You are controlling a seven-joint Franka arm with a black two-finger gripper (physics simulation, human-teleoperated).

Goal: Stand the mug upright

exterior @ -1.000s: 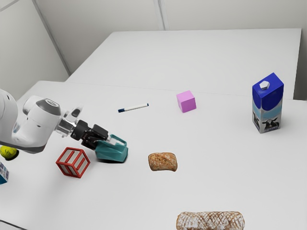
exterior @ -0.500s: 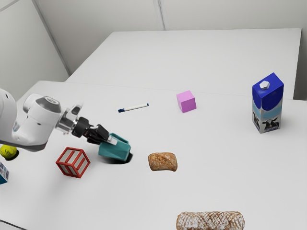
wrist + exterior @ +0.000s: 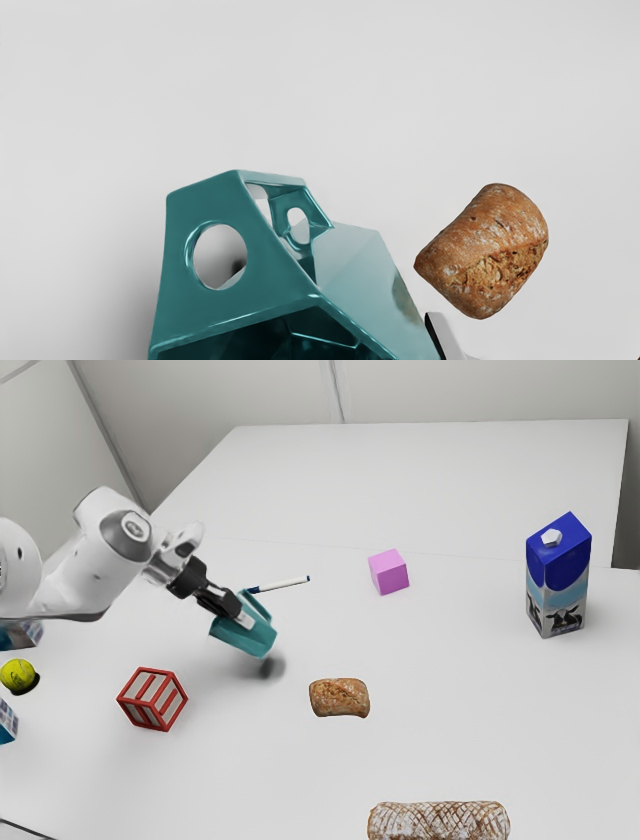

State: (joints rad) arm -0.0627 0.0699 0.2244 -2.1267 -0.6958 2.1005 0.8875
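So the mug point(image 3: 250, 642) is up off the table point(image 3: 460, 720), tipped over at a slant, with its shadow just apart from it on the tabletop, so nope, not upright. The gripper point(image 3: 240, 621) is clamped on it, and in the wrist view one pale finger point(image 3: 448, 337) sits right by the outer wall. The mug's mouth is toward the gripper and the inside is dark teal; I can't see down to the bottom, so no idea on contents. For label fans: the carton point(image 3: 558, 575), well apart toward the exterior view's right, has a blue top, a white cap, a light blue band and black-and-white cows, but any brand on it is too small to read. It's standing with the cap on, so what's in it is hidden. Two boxes, one at point(image 3: 6, 722) and another partly behind the arm point(image 3: 95, 575), have printed sides I can't make out either. The ball point(image 3: 18, 676) near them is yellow with dark marks, also unreadable. There's a red-framed crate point(image 3: 152, 699) with grey slats, closed up as far as I can tell. Rest of the table: a white pen point(image 3: 285, 583) with dark blue ends, a pink cube point(image 3: 389, 572), a roll point(image 3: 339, 698) and a bigger loaf point(image 3: 438, 822).
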